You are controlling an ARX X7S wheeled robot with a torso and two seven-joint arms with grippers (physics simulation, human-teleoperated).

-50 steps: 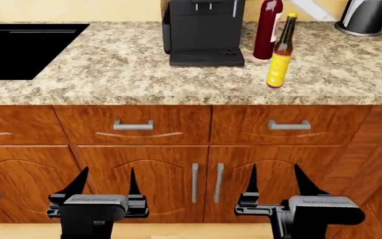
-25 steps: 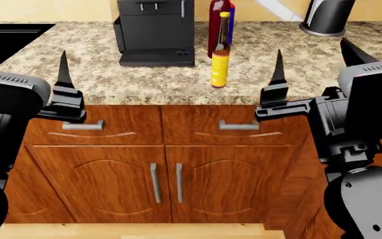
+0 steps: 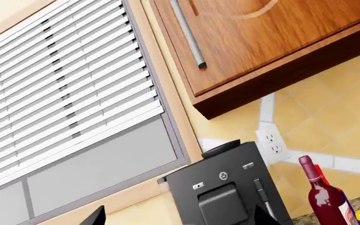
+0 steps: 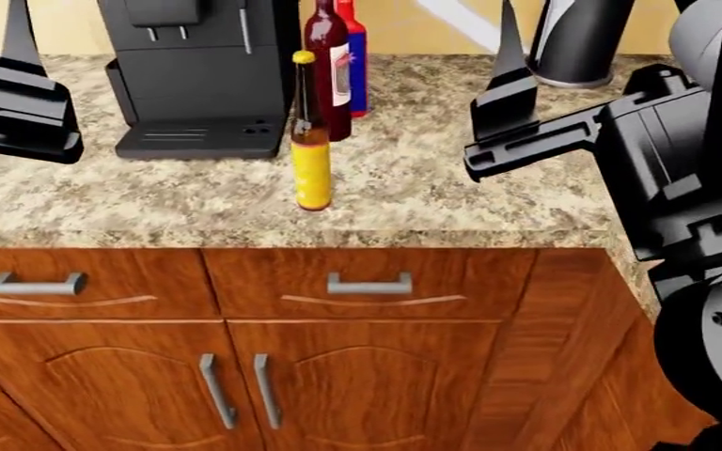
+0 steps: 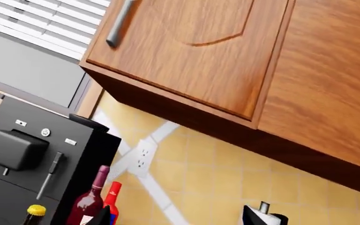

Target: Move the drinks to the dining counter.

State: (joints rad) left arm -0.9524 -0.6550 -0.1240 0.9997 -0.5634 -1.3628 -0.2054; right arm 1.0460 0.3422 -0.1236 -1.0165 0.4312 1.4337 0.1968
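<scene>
Over the last second your view has climbed and slid right: both arms, which hung low in front of the cabinet doors, are now raised to counter height, and the drinks have shifted from the right of the frame to the middle. That puts you at reach height, but nothing is grasped yet, so the task is still at its approach.

Your left gripper (image 4: 16, 89) sits at the far left edge over the brown granite counter (image 4: 462, 188); only one dark finger shows clearly there, though the left wrist view shows two tips well apart, so it looks wide and empty. Your right gripper (image 4: 587, 70) hangs over the right end of that counter, fingers spread wide, holding nothing.

The amber beer bottle (image 4: 311, 132) stands upright nearest the front edge. Just behind it is the wine bottle (image 4: 328, 66), and the blue bottle (image 4: 356, 61) is tucked close beside the wine bottle, nearer the wall. The dining counter is not in any view, so you will have to turn to find it.

The black coffee machine (image 4: 198, 75) stands just left of the bottles and crowds a left-arm approach. A metal kettle sits behind your right gripper. The beer bottle blocks the other two, so taking it first looks sensible
</scene>
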